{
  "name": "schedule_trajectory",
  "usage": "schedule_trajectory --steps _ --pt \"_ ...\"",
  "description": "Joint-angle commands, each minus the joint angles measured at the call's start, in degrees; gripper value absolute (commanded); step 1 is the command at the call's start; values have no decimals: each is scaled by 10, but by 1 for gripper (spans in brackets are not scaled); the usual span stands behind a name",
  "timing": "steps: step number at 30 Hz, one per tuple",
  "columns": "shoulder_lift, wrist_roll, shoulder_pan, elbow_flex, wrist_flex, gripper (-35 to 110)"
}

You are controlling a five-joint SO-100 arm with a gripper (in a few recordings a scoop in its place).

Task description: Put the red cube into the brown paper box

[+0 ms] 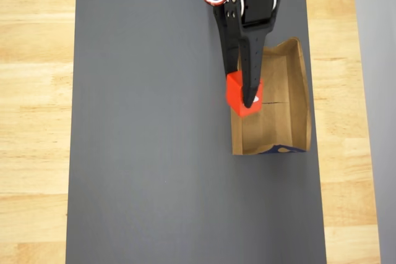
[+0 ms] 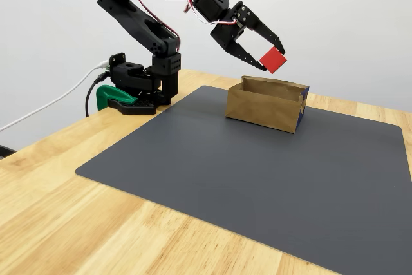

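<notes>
In the fixed view, going from the left, a green clamp (image 2: 114,95) grips the edge of the pale wooden table (image 2: 58,159), pinning the black base of the arm there so that its reach covers the dark grey rectangular mat (image 2: 212,165) spread over the wood. White and red cables run along the arm, and a white lead trails off the table's left edge.

The black jointed arm (image 2: 148,11) rises from that base, folds forward and angles its wrist downward, which carries the black 2-finger gripper (image 2: 269,56) out above the open top of the box. Its fingers are pinched on the small bright red-orange cube (image 2: 273,60), 1 finger on each side, so the block hangs in the air, clear of the mat and of the paper walls. Held this high, it can pass over the near wall without catching the soft rim.

From overhead, the cube (image 1: 242,99) sits over the box's left wall, about halfway along its length, partly above the mat and partly above the interior. By that view, a release now might land it on the wall; a short shift to the right would likely centre it.

Furthest right lies the brown kraft-paper box (image 1: 291,112), a low rectangular tray with uneven walls and a fold line across its floor. It rests on the mat near the right edge, empty, with a small blue mark (image 1: 281,149) on its lower rim.
</notes>
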Motion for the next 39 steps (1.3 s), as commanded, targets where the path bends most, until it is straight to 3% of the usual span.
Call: schedule_trajectory --steps 1,13,24,31,37,39 --pt "13 -11 -23 18 3 0" --pt "-25 -125 -79 85 -36 1" --pt "-23 -128 -77 87 -25 33" --pt "3 -122 -63 89 -19 31" --pt "66 -70 4 81 -11 2" --pt "102 -32 40 87 -3 0"
